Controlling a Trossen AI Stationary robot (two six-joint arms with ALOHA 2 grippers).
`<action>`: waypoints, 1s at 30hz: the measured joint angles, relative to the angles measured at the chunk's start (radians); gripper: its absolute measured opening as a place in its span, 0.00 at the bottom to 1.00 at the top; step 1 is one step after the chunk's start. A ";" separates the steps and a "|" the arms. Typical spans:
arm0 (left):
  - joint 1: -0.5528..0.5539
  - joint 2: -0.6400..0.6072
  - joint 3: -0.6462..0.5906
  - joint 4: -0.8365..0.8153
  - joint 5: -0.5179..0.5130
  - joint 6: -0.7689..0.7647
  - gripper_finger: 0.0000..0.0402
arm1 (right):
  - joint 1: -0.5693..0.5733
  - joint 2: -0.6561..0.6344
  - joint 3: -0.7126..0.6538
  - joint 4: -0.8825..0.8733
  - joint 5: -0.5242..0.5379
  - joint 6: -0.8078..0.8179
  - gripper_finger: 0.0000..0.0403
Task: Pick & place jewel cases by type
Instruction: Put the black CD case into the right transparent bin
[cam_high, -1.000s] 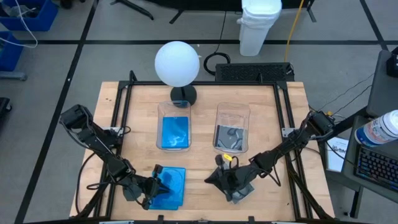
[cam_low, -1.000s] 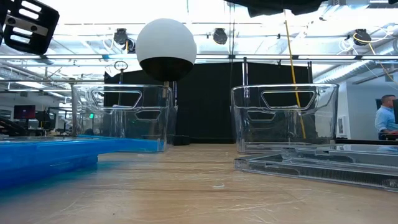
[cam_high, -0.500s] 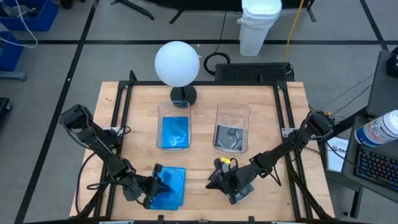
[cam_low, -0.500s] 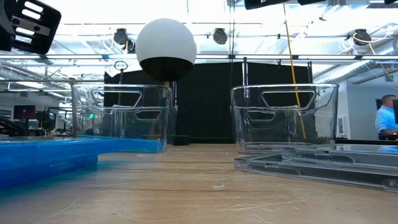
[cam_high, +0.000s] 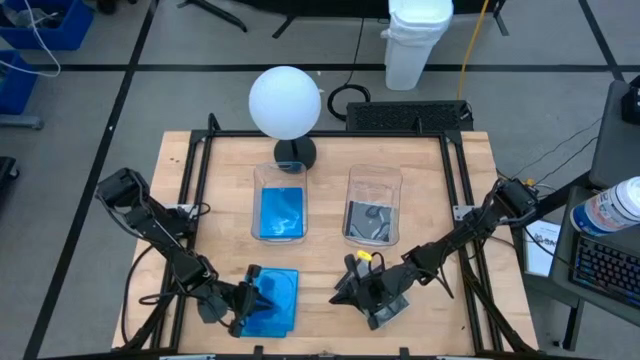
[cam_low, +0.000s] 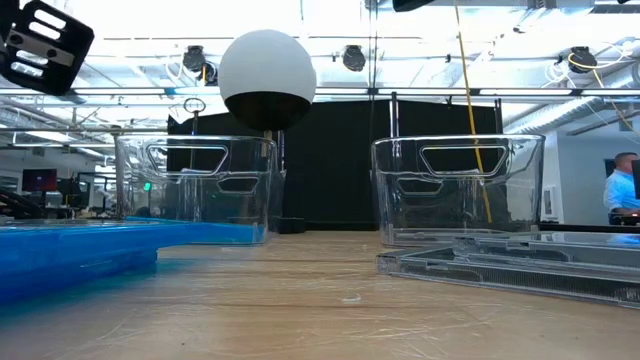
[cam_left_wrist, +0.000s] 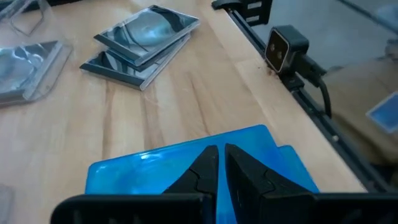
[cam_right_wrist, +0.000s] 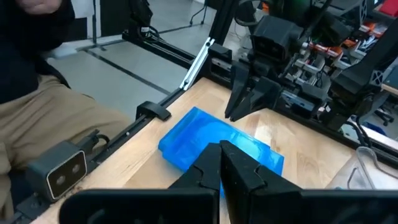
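Note:
A stack of blue jewel cases (cam_high: 280, 300) lies flat near the table's front edge, left of centre. My left gripper (cam_high: 257, 297) stands over the stack's left part, slanting down, its fingers together but for a thin slit (cam_left_wrist: 221, 152). Clear jewel cases with discs (cam_high: 392, 308) lie stacked at the front, right of centre, and show in the left wrist view as clear cases (cam_left_wrist: 146, 37). My right gripper (cam_high: 343, 290) hangs shut above the bare wood between the two stacks, pointing toward the blue cases (cam_right_wrist: 205, 134). My left gripper has its fingertips (cam_right_wrist: 231, 116) above the top blue case, coming at it slanting down from the table's left. They do not touch it. The case lies flat on the stack.
Two clear tubs stand mid-table: the left tub (cam_high: 282, 205) holds blue cases, the right tub (cam_high: 373, 205) holds clear ones. A white globe lamp (cam_high: 285, 100) stands behind them. A camera (cam_left_wrist: 286, 50) sits on the front rail. A seated person's legs (cam_right_wrist: 56, 124) are beyond the near edge.
My left gripper has hardly moved, staying over the blue stack. My right gripper has tipped slightly, and its dark body has risen out of the top of the low view. No case has moved.

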 joint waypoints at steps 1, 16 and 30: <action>0.000 0.000 0.000 0.003 0.000 -0.022 0.09 | -0.003 0.000 0.000 0.005 0.000 0.009 0.00; 0.151 0.017 0.135 -0.035 0.280 0.034 0.09 | 0.071 -0.084 0.014 -0.250 0.397 0.121 0.00; 0.304 0.424 0.663 -0.388 0.618 0.506 0.09 | 0.382 -0.078 0.352 -0.873 0.811 0.560 0.00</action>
